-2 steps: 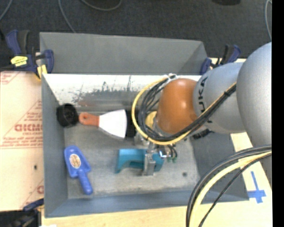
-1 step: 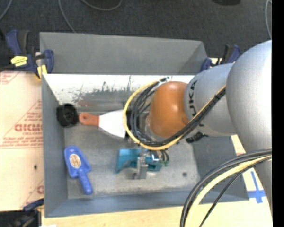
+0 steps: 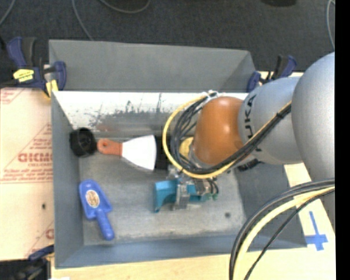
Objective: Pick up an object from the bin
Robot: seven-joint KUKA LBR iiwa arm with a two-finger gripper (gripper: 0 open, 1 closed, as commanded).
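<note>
My gripper is low in the middle of the bin, just under the arm's orange cover. It sits right on a teal plastic object that sticks out to its left, with a smaller teal part showing on its right. A white scraper with an orange handle lies up and to the left of the gripper, partly tucked under the arm's cables.
A black round knob lies at the end of the scraper's handle, near the bin's left wall. A blue scoop-shaped tool rests in the front left corner. The arm and its cables cover the bin's right half.
</note>
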